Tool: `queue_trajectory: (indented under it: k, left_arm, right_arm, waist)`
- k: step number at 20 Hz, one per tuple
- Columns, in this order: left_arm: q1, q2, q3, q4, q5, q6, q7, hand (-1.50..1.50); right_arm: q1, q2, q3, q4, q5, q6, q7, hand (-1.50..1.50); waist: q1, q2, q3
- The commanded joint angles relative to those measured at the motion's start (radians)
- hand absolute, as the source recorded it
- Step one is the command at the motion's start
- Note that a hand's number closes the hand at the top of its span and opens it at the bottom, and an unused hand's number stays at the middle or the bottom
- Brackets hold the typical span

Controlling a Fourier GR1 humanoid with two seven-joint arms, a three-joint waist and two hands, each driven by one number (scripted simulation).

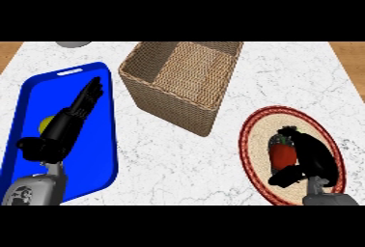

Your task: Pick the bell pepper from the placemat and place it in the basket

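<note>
A red bell pepper (281,153) with a green stem lies on the round woven placemat (260,126), which has a red rim, at the right of the counter. My right hand (312,154) is on the placemat with its fingers curled round the pepper's right side and its thumb below it. The pepper still rests on the mat. A tall wicker basket (178,96) stands at the middle back, to the left of the placemat. My left hand (71,120) rests open over the blue tray, fingers straight and pointing away.
A blue tray (100,159) lies at the left with a yellow object (44,123) partly hidden under my left hand. A grey object (73,44) shows at the counter's back left edge. Wooden floor shows beyond both back corners.
</note>
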Motion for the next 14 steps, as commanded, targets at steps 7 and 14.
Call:
queue_trajectory:
  k: [7, 14]
  left_arm:
    - [-0.025, 0.011, 0.022, 0.031, 0.001, -0.011, 0.001, 0.0]
    - [-0.05, -0.008, -0.029, 0.024, 0.008, -0.047, -0.004, 0.0]
  right_arm:
    - [0.004, 0.008, 0.113, 0.07, 0.107, -0.003, -0.027, 1.5]
    - [-0.235, 0.176, 0.458, 0.07, 0.153, 0.012, 0.258, 1.5]
  waist:
    - [0.001, 0.008, 0.009]
    - [0.113, 0.022, 0.007]
